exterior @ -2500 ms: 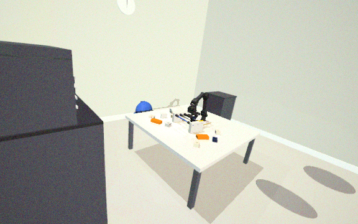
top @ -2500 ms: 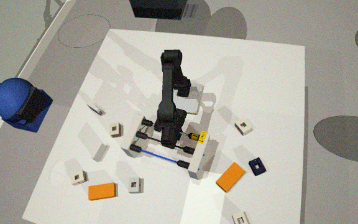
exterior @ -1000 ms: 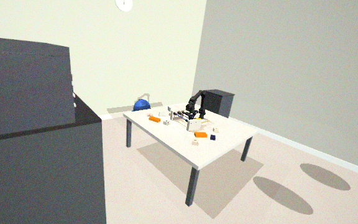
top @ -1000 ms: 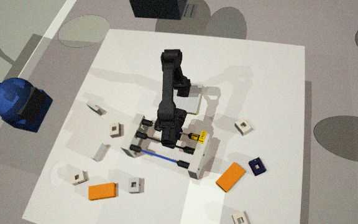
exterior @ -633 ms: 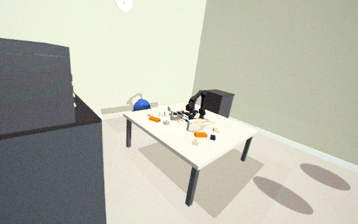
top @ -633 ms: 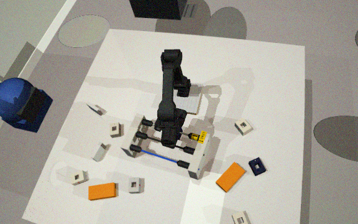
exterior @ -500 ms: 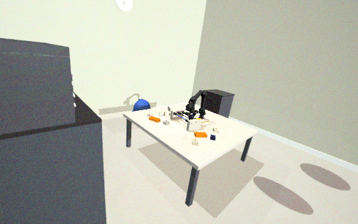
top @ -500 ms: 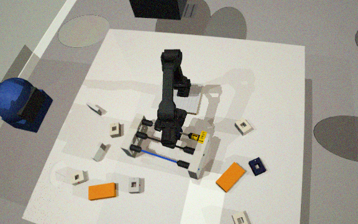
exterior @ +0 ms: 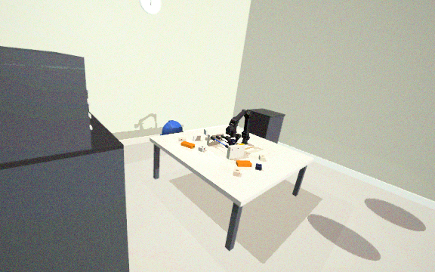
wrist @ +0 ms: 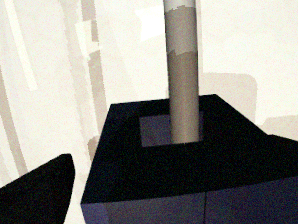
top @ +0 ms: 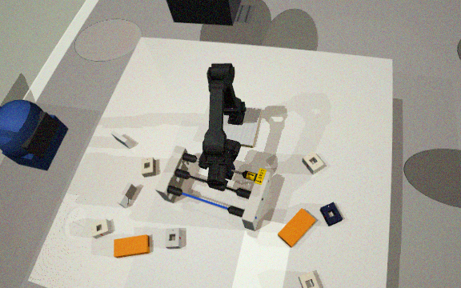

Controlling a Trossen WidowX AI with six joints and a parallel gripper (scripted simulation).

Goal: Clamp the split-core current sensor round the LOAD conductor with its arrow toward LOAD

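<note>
The dark blue sensor [wrist: 150, 175] surrounds the grey conductor [wrist: 184, 95] in the wrist view. Its ring looks unbroken, with a thin seam on the near face; the latch and arrow cannot be seen. My gripper [wrist: 170, 155] is open around the sensor, its left finger standing clear of the side; the right finger is hard to make out against the dark body. In the top view the arm hides the sensor, over the conductor row nearest the arm's base. The yellow LOAD marker [top: 260, 176] is at that row's right end, on the rack's white end plate [top: 259, 204] [exterior: 236, 152].
The middle conductor and the blue conductor [top: 204, 201] run alongside. Orange blocks [top: 131, 246] [top: 297, 227], a dark blue square ring [top: 331, 220] and several pale square rings lie around the rack. An open notebook [top: 246, 134] lies behind it, beside the arm.
</note>
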